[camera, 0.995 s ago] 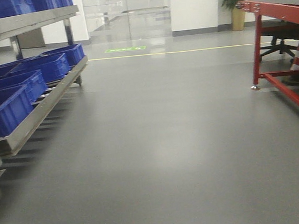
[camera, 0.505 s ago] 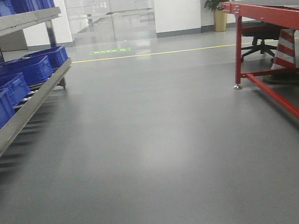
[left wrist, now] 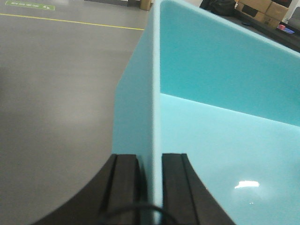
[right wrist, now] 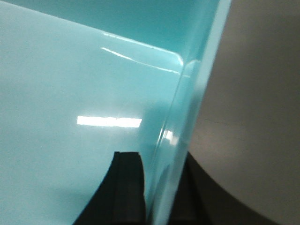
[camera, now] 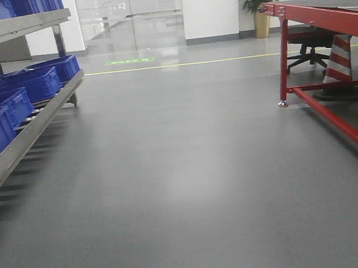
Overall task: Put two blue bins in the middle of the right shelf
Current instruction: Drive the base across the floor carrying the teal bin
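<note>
The left gripper [left wrist: 149, 164] and right gripper [right wrist: 159, 180] are pinching the blue bin's [left wrist: 225, 136] thin walls between their jaws, risking the smooth plastic slipping free on any jolt.

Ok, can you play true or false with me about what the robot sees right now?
1. The left end effector pinches the wall of a light-blue bin. True.
2. The light-blue bin is full of boxes. False: the part of its inside that shows is bare.
3. Dark blue bins sit on the metal rack at the left of the front view. True.
4. The table on the right has a green frame. False: its frame is red.
5. The right end effector is open and holds nothing. False: its fingers sit on either side of a light-blue bin wall, gripping it.
</note>
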